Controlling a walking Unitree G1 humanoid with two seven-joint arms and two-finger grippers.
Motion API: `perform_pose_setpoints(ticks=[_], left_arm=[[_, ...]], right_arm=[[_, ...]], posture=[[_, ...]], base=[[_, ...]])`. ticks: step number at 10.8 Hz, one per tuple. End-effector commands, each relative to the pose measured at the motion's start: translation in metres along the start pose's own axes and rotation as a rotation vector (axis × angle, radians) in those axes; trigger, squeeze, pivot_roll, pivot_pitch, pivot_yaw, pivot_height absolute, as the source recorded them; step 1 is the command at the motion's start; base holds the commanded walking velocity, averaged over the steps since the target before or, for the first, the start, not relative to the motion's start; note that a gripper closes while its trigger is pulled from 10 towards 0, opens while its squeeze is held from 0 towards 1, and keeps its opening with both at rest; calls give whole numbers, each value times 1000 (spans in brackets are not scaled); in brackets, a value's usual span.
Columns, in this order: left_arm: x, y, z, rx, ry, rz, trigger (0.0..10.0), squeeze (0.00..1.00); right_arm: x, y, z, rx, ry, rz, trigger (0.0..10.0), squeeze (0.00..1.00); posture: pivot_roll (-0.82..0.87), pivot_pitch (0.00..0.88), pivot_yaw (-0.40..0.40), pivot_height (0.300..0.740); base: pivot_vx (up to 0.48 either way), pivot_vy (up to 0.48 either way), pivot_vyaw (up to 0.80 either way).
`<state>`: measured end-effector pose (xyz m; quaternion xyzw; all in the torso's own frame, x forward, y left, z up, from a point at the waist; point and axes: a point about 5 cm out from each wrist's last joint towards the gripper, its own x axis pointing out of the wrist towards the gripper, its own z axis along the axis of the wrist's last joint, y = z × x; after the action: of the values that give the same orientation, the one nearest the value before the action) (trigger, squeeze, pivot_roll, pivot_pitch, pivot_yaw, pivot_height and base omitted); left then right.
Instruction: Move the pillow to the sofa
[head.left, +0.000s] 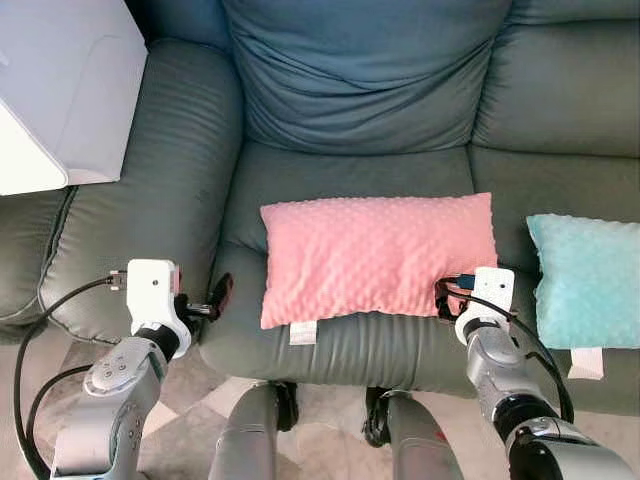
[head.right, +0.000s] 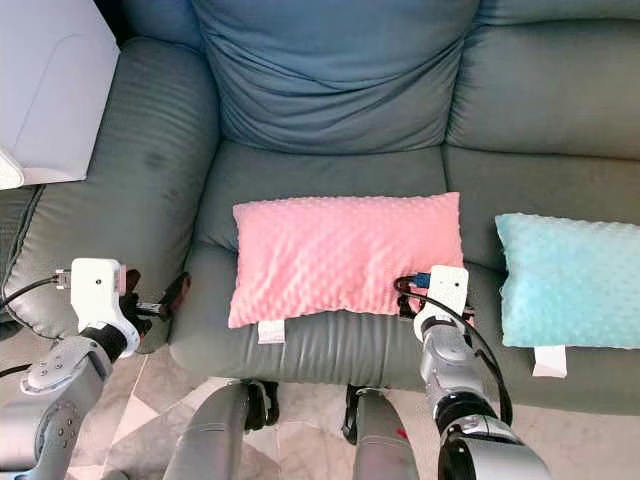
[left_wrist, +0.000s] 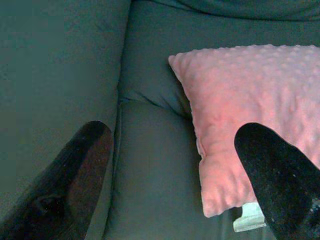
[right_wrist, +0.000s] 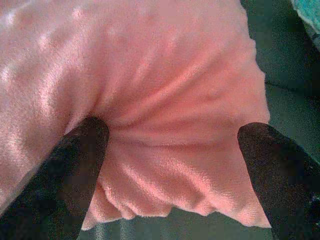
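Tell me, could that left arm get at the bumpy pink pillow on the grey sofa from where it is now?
Probably yes. The left gripper hangs open by the sofa seat's front corner, just short of the pink pillow, with bare cushion between them. The right gripper already presses into the pillow's other end.

Pink pillow of dimpled plush cloth, sofa matt grey-green leather, smooth, faintly creased

Both arms reach forward, left hand and right hand with fingers spread.
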<state>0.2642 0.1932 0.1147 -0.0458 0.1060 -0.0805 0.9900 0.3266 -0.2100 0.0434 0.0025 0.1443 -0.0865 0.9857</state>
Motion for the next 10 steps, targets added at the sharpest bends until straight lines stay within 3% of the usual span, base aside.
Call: perform_pose_setpoints(ticks=[1, 8, 10], left_arm=[[-4, 3, -7, -6, 30, 16, 10000, 0], [1, 0, -9, -18, 28, 9, 10000, 0], [2, -1, -9, -22, 26, 10, 10000, 0]], right_arm=[[-7, 0, -17, 9, 50, 2, 10000, 0], [-20, 13, -32, 68, 18, 68, 10000, 0], [-27, 3, -13, -64, -162, 3, 10000, 0]], posture=[[105, 430, 86, 740], [79, 429, 76, 740], [70, 425, 68, 740]], base=[[0, 0, 0], [0, 0, 0], [0, 0, 0]])
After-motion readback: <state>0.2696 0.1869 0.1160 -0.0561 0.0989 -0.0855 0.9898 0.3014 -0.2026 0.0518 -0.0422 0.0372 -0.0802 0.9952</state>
